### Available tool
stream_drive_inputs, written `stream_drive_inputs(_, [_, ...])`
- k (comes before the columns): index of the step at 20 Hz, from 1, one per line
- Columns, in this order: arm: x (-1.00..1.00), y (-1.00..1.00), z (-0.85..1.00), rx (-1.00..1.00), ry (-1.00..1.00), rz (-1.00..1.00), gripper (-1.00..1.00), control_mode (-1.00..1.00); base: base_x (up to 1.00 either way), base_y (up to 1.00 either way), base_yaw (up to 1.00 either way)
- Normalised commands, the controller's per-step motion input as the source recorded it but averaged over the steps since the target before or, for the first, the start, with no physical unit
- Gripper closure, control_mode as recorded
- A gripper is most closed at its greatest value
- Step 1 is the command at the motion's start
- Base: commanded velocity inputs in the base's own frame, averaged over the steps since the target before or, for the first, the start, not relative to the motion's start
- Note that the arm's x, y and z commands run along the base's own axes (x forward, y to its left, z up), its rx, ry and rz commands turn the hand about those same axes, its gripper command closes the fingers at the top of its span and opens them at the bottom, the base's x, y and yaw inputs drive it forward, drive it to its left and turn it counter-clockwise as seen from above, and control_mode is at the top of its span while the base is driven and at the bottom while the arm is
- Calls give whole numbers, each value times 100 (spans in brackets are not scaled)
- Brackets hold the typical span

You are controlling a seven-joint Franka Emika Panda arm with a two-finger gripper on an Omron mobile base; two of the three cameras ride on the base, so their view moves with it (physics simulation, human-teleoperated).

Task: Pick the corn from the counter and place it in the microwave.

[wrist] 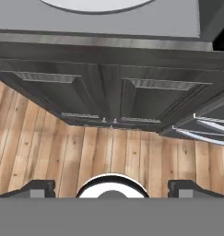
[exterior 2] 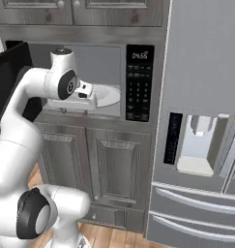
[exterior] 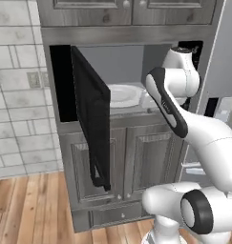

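Claw (wrist: 111, 188) stands with fingertips wide apart and nothing between them, aimed down past the microwave (exterior 2: 90, 77) sill at the grey lower cabinets (wrist: 109, 99) and wooden floor (wrist: 99, 156). Microwave door (exterior: 91, 124) hangs open. White turntable plate (exterior: 121, 94) lies inside, bare. Position of the corn cannot be told.

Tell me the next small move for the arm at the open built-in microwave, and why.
Probably draw the hand straight back from the grey-walled built-in microwave. The two-finger gripper is open with nothing between its tips, at the opening's front edge beside the white round turntable plate; the black door stands open.
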Motion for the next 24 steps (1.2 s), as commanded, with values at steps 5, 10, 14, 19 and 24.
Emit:
stream_drive_inputs(5, [0, 0, 0, 0, 0, 0, -100, 100, -65, -6, -19])
stream_drive_inputs(10, [0, 0, 0, 0, 0, 0, -100, 100, -23, -4, -41])
stream_drive_inputs(14, [0, 0, 0, 0, 0, 0, -100, 100, -10, -13, -76])
stream_drive_inputs(19, [0, 0, 0, 0, 0, 0, -100, 100, 0, -2, -91])
stream_drive_inputs(24, [0, 0, 0, 0, 0, 0, -100, 100, 0, 0, -94])
